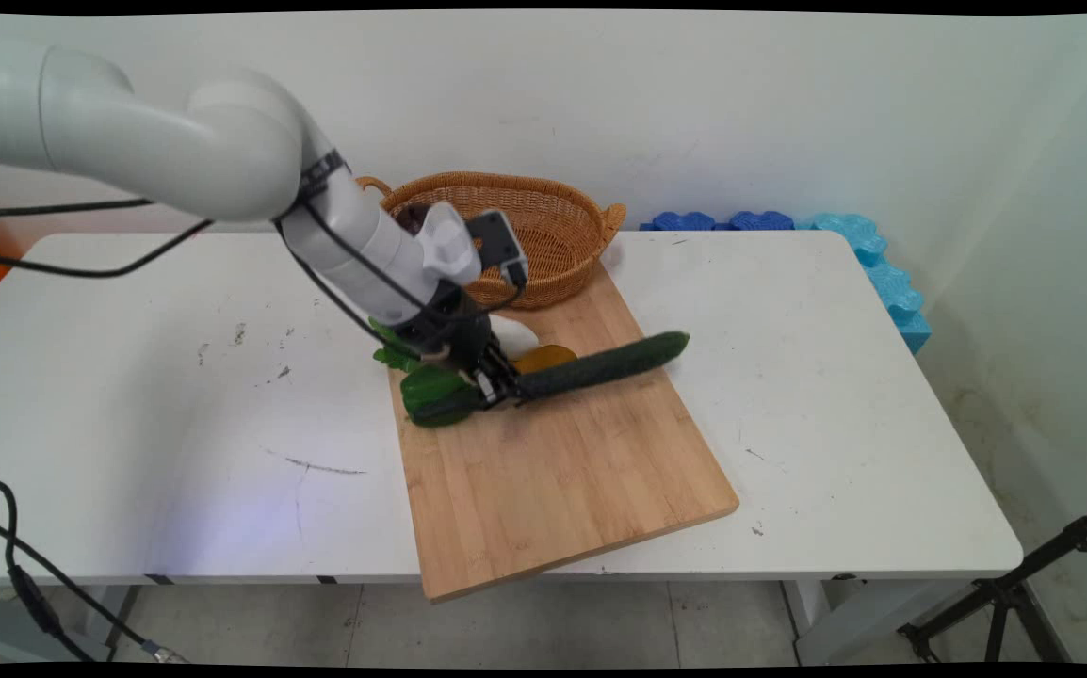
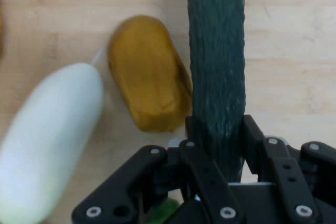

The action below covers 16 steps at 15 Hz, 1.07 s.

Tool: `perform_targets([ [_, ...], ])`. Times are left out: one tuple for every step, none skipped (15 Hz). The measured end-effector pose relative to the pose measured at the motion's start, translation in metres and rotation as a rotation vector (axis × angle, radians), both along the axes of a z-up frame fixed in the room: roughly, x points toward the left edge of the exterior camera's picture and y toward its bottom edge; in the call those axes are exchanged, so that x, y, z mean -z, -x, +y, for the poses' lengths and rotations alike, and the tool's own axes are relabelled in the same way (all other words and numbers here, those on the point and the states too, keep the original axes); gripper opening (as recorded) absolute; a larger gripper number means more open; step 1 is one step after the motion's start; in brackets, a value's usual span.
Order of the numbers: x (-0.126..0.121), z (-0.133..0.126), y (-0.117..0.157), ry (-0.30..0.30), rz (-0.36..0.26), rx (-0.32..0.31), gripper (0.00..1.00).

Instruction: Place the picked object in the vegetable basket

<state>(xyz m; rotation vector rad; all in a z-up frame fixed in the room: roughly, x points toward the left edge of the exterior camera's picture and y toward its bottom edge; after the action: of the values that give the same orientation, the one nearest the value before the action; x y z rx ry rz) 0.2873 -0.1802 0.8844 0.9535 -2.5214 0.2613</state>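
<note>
A long dark green cucumber (image 1: 605,363) (image 2: 217,66) is held slanted in the air above the wooden cutting board (image 1: 562,471). My gripper (image 1: 498,388) (image 2: 218,140) is shut on the cucumber near its left end, a finger pressed against each side. Close beside the cucumber lie a brownish-yellow potato-like piece (image 1: 544,357) (image 2: 148,74) and a white oblong vegetable (image 1: 513,334) (image 2: 50,137). A green pepper (image 1: 432,391) sits at the board's left edge just under the hand.
A wicker basket (image 1: 543,221) stands behind the board at the table's back. Green leafy pieces (image 1: 391,350) lie left of the hand. Blue foam blocks (image 1: 845,245) sit beyond the table's far right corner. A black tripod (image 1: 1024,584) stands at lower right.
</note>
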Motion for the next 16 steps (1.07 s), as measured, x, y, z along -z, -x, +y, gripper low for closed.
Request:
perform_targets([
  [-0.007, -0.004, 0.0, 0.011, -0.001, 0.002, 0.0],
  [-0.014, -0.009, 0.0, 0.023, -0.002, 0.006, 0.0],
  [-0.02, -0.013, 0.0, 0.033, -0.003, 0.009, 0.0],
  [-0.027, -0.017, -0.001, 0.044, -0.005, 0.013, 0.0],
  [-0.034, -0.022, -0.002, 0.056, -0.008, 0.019, 0.0],
  [-0.04, -0.026, -0.003, 0.066, -0.011, 0.024, 0.0],
  [-0.044, -0.029, -0.004, 0.072, -0.014, 0.028, 0.0],
  [-0.05, -0.033, -0.006, 0.082, -0.02, 0.033, 0.0],
  [-0.054, -0.036, -0.008, 0.089, -0.024, 0.037, 0.0],
  [-0.059, -0.041, -0.01, 0.099, -0.031, 0.042, 0.0],
  [-0.066, -0.046, -0.014, 0.111, -0.041, 0.047, 0.0],
  [-0.072, -0.051, -0.019, 0.122, -0.053, 0.053, 0.0],
  [-0.077, -0.055, -0.023, 0.131, -0.063, 0.057, 0.0],
  [-0.08, -0.058, -0.027, 0.137, -0.072, 0.061, 0.0],
  [-0.084, -0.062, -0.032, 0.145, -0.085, 0.066, 0.0],
  [-0.087, -0.065, -0.036, 0.15, -0.094, 0.069, 0.0],
])
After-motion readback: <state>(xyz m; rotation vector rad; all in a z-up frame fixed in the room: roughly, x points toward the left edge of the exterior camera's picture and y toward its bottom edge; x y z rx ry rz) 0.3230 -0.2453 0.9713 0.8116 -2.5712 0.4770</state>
